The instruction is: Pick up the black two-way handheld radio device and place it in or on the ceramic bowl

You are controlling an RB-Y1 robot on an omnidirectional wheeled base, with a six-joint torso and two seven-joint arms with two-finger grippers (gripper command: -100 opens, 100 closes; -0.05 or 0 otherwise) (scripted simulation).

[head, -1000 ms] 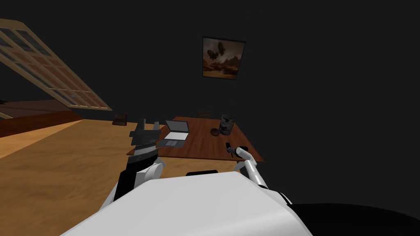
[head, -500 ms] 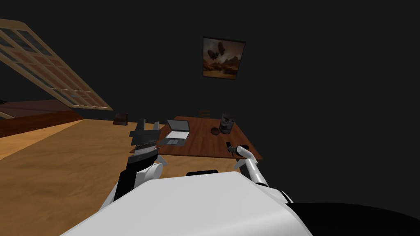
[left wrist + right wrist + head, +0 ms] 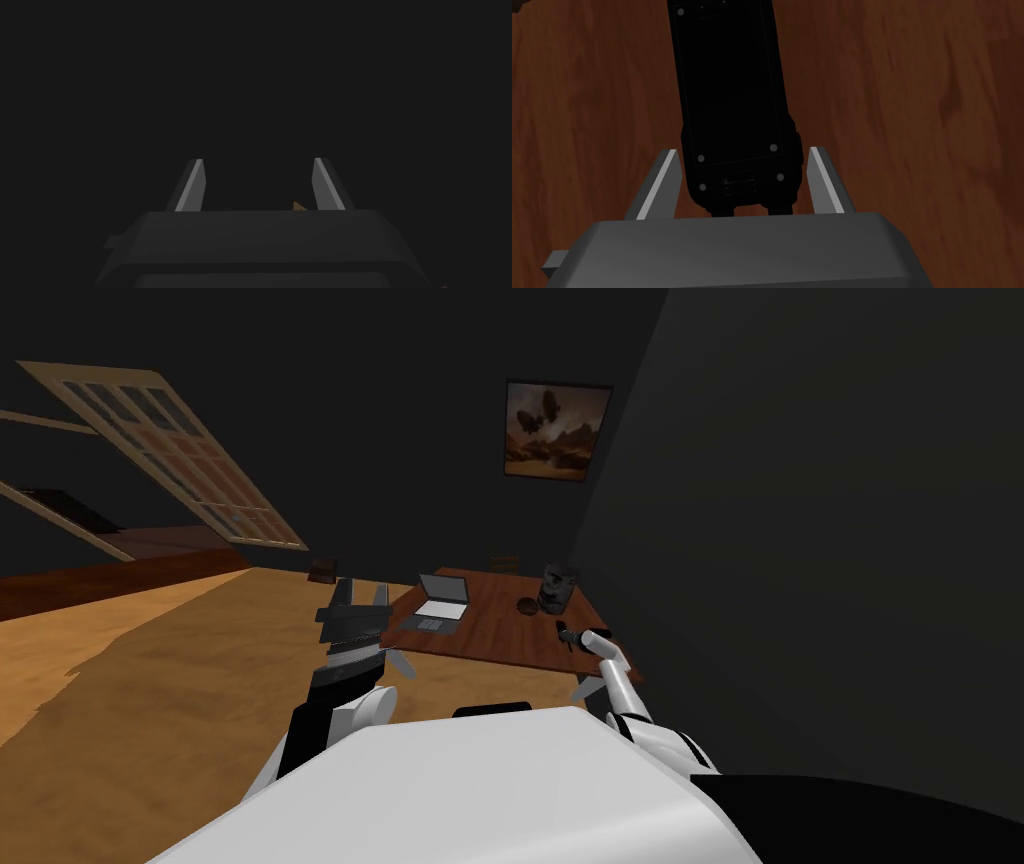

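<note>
The right end effector (image 3: 744,150) is wide open over the bench (image 3: 500,640), its two fingers (image 3: 662,182) straddling the butt end of the radio (image 3: 732,90). A thin gap shows on each side between finger and casing, so neither blade presses it. The radio lies flat on the brown wood, back side up with its screws showing, and its length runs straight away from the end effector's body.

In the head view the radio sits near the bench's right edge, close to the near right corner, with the right forearm reaching in over that corner. A dark wall stands close along that right edge, which leaves little room on that side. The bowl (image 3: 526,607) is farther in, small and dark, just beside a dark upright container (image 3: 556,586) near the far edge. Bare wood lies between radio and bowl. An open laptop (image 3: 441,604) takes the left part of the bench, well apart from both.

The left end effector (image 3: 362,586) hangs raised off the bench's near left corner, over the floor (image 3: 180,688), its fingers spread wide and holding nothing.
</note>
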